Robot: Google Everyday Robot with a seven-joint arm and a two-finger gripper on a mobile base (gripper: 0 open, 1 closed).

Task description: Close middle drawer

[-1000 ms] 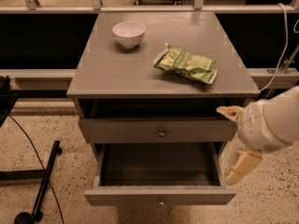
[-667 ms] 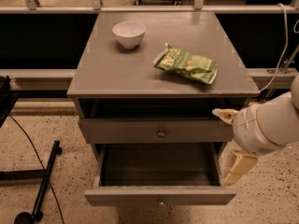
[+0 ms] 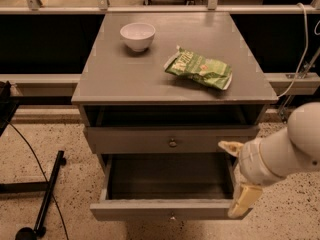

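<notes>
The middle drawer (image 3: 170, 210) is pulled far out at the bottom of the view. It is a long, deep, empty grey box, and its low front panel has a small knob at the lower edge of the frame. My gripper (image 3: 230, 180) is at the drawer's right front corner, on a white arm coming in from the right. Its cream fingers (image 3: 244, 200) are spread apart and hold nothing. One finger points left over the drawer's right side, and the other hangs down by the front panel's right end.
Above the open drawer is a grey drawer front (image 3: 172, 143) with a small knob, nearly shut. On the cabinet top (image 3: 120, 79) are a white bowl (image 3: 137, 35) and a green chip bag (image 3: 200, 69). A black stand leg (image 3: 47, 199) lies on the speckled floor to the left.
My gripper has moved down and slightly left, toward the right front corner of the open drawer. The drawer itself has not moved.
</notes>
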